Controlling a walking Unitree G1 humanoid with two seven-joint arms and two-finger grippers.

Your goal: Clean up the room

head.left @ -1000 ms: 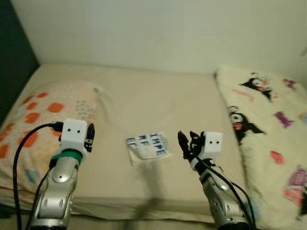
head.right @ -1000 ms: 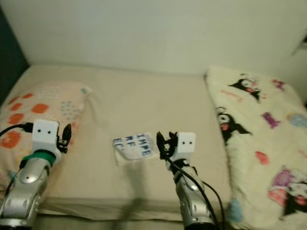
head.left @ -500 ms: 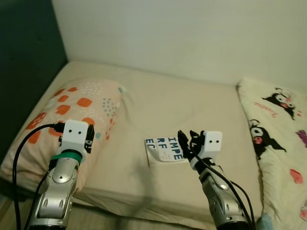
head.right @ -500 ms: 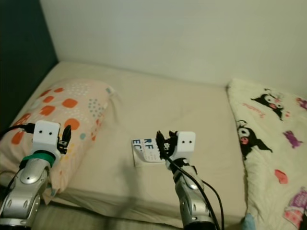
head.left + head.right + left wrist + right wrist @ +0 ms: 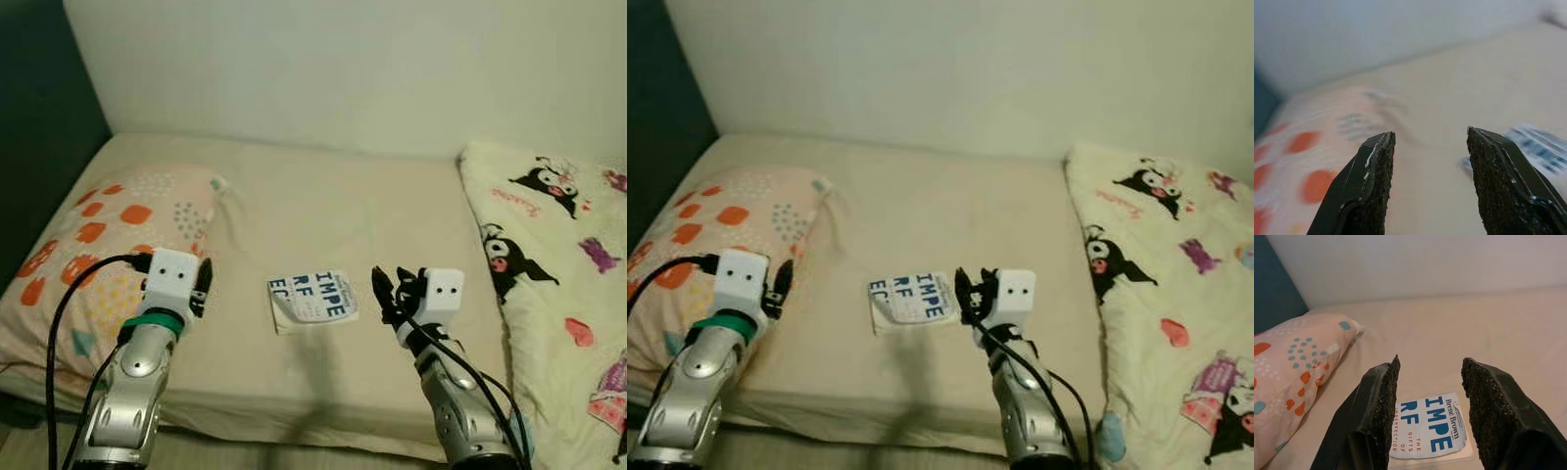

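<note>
A white book with blue letters [image 5: 311, 298] lies flat on the beige bed [image 5: 323, 211], near its front edge. My right gripper [image 5: 385, 297] hangs open just to the right of the book, high above the sheet. Through the right wrist view the book [image 5: 1431, 431] sits below and ahead of the open gripper [image 5: 1430, 377]. My left gripper [image 5: 203, 278] is raised over the front of the bed, at the edge of the spotted pillow [image 5: 103, 235]. Its fingers [image 5: 1371, 171] stand apart with nothing between them.
The pillow with orange and teal spots fills the bed's left side. A cream blanket with cartoon prints [image 5: 558, 264] covers the right side. A pale wall [image 5: 343, 69] runs behind the bed, and a dark panel [image 5: 39, 127] stands at the far left.
The camera has swung between frames, so the whole scene shifted. Both grippers keep their open pose; the right one stays beside the book.
</note>
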